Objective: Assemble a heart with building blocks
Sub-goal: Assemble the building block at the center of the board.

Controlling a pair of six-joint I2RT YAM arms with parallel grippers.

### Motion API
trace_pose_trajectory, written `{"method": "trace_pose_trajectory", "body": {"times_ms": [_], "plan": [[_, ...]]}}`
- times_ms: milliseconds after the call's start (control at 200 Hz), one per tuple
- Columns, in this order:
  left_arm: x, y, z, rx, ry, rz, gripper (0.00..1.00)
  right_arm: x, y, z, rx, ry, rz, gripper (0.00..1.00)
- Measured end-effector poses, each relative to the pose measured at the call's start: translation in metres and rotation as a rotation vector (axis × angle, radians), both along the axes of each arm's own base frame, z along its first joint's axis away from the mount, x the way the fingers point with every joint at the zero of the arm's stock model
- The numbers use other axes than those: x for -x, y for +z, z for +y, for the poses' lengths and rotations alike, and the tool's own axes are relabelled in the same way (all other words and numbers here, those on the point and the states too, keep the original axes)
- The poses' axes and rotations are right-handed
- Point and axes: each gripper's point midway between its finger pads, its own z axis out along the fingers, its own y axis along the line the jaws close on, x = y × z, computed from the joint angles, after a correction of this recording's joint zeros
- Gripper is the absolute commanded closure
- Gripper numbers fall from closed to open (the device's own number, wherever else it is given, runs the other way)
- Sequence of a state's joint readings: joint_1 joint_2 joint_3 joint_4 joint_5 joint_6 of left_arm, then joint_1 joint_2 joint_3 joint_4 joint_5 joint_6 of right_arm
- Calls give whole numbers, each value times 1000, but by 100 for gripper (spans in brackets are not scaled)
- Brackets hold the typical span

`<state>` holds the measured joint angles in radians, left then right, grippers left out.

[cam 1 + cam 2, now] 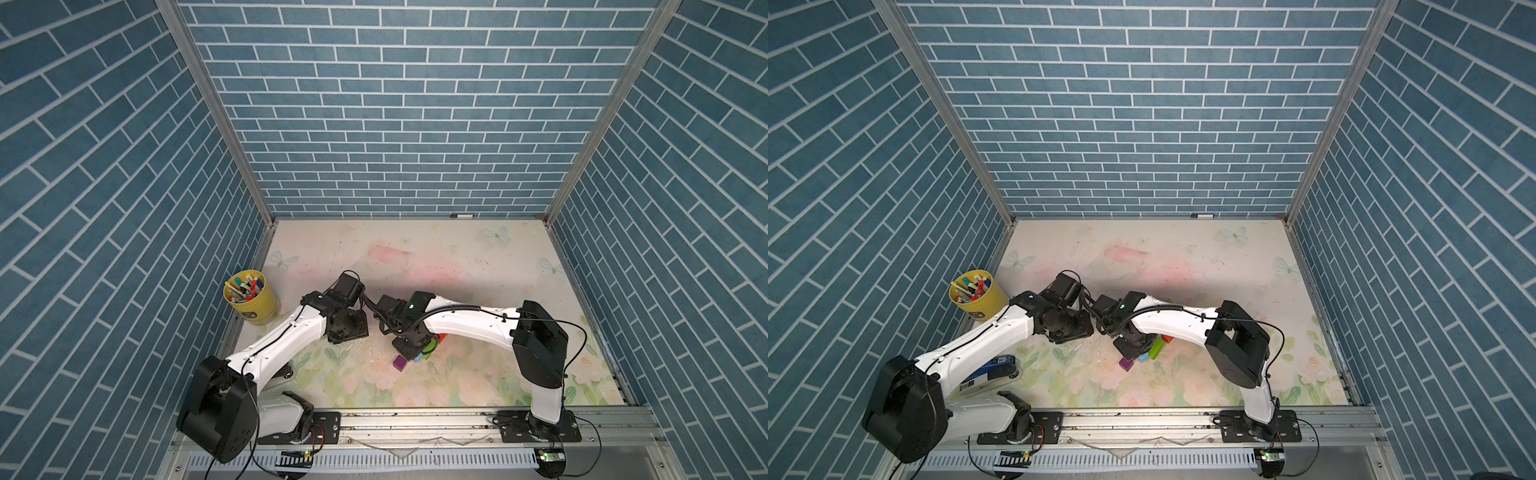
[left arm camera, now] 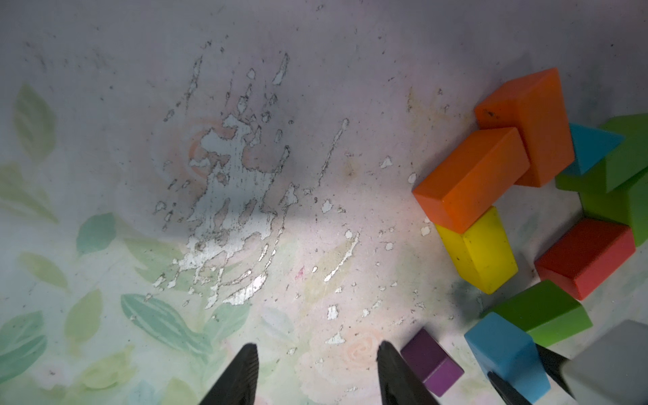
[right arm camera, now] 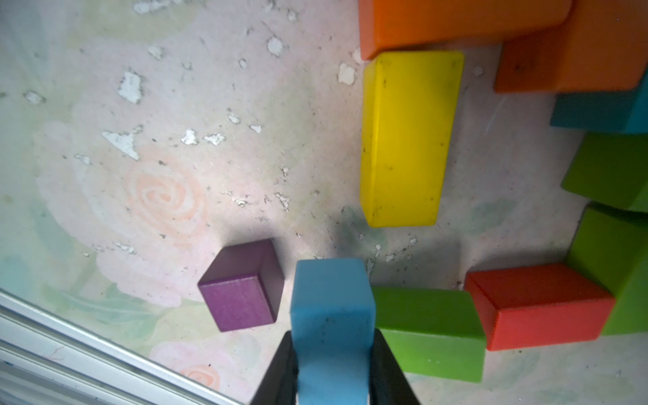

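Observation:
In the right wrist view my right gripper [image 3: 333, 336] is shut on a light-blue block [image 3: 331, 301], held just above the mat. A purple cube [image 3: 243, 284] lies loose beside it. On its other side a green brick [image 3: 427, 326], a red brick [image 3: 540, 305], a yellow brick [image 3: 403, 140] and orange bricks [image 3: 456, 24] stand in an open outline of the heart. A teal triangle [image 2: 592, 147] sits between the orange and green bricks. My left gripper [image 2: 317, 345] is open over bare mat, with one finger close to the purple cube [image 2: 429, 361].
A yellow cup of marker pens [image 1: 251, 297] stands at the left wall. A blue-and-white gadget [image 1: 994, 368] lies under the left arm. One marker [image 1: 461, 215] rests at the back wall. A metal rail [image 1: 415, 419] runs along the front edge.

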<state>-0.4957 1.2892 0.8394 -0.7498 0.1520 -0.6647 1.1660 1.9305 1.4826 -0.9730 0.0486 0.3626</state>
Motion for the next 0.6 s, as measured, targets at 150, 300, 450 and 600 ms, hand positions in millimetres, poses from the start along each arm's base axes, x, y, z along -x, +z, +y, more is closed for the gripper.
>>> {"method": "trace_pose_trajectory", "body": {"times_ms": [150, 300, 450, 600], "plan": [[-1, -1, -1, 0, -1, -2, 43, 1, 0, -2, 10, 0, 4, 91], [-2, -3, -1, -2, -3, -1, 43, 3, 0, -2, 12, -3, 6, 91], [-3, -4, -1, -1, -3, -3, 43, 6, 0, 0, 10, 6, 4, 91], [-2, -5, -1, -2, -4, -1, 43, 4, -1, 0, 6, 6, -2, 91]]}}
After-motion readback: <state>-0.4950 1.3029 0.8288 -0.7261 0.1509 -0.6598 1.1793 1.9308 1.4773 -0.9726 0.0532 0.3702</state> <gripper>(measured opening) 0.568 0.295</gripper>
